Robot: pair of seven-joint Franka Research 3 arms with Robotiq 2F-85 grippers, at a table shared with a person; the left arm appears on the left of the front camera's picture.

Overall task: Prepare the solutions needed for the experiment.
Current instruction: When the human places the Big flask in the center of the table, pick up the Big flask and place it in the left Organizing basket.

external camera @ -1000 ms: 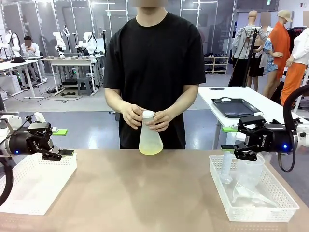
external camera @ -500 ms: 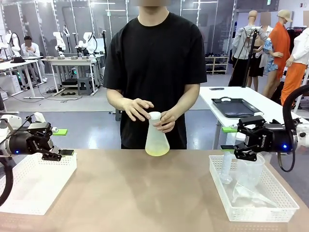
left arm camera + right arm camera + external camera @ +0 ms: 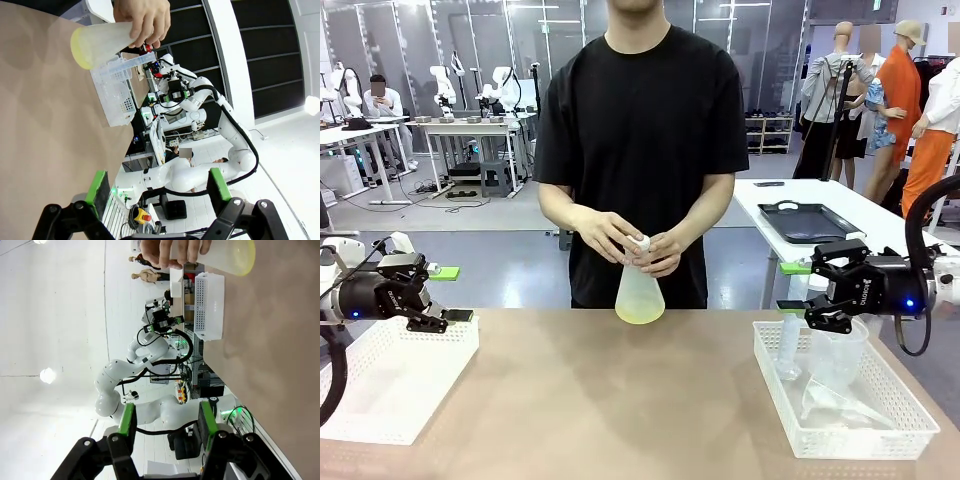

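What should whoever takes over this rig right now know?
Grippers: the left gripper is open with nothing in it, over the left basket; the right gripper is open with nothing in it, over the right basket holding a beaker and funnel.
The flask with shallow pale yellow solution is in the person's hands at the table's far edge.
Left: probably the basket labware, not yet picked up.

The flask (image 3: 639,285) looks like frosted, translucent plastic, the solutions (image 3: 639,316) in it clear pale yellow. The table (image 3: 620,400) is matt brown (smooth, even). The right-hand basket (image 3: 860,441) is white perforated plastic.
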